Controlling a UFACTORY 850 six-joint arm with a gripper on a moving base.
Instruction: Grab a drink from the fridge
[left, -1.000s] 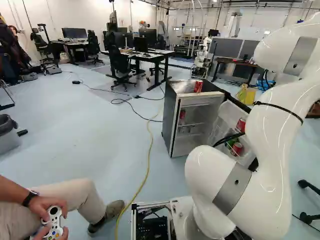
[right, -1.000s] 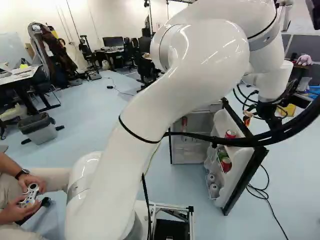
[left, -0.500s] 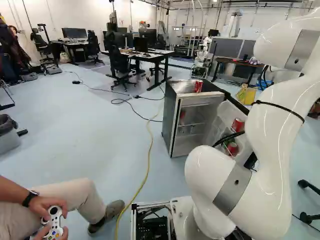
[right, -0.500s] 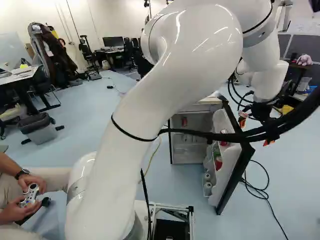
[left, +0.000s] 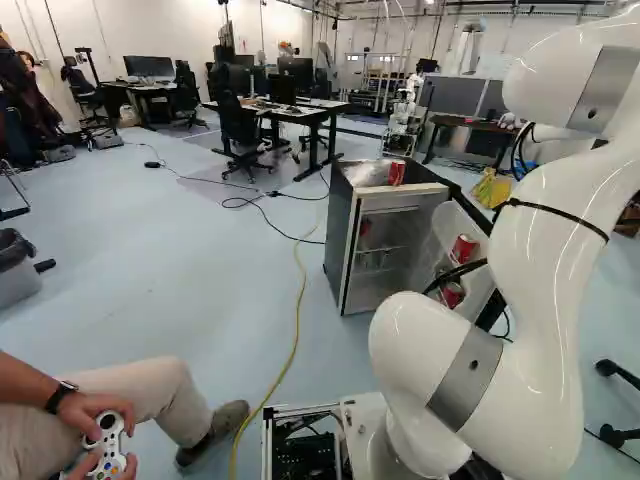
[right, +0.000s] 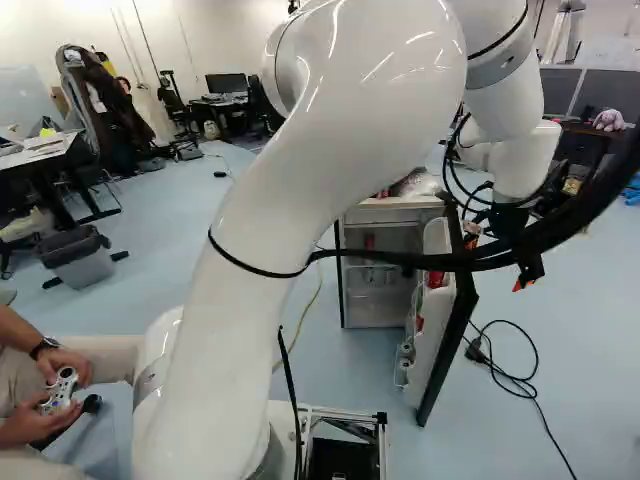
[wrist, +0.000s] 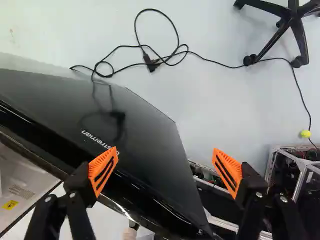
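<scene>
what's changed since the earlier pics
The door has swung partway toward the fridge, its cans moving with it. The arm has shifted left in the right base view. The gripper is open, gripping nothing. The fridge and the can on top stayed put.

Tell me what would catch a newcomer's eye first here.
Most likely the glossy white jointed arm, looming large in both base views. Next, probably the small dark fridge ahead of it, its glossy black-fronted door open, with red drink cans inside that door. In the wrist view, the black claw stands out for its bright orange pads, spread apart in front of the door's outer face.
</scene>
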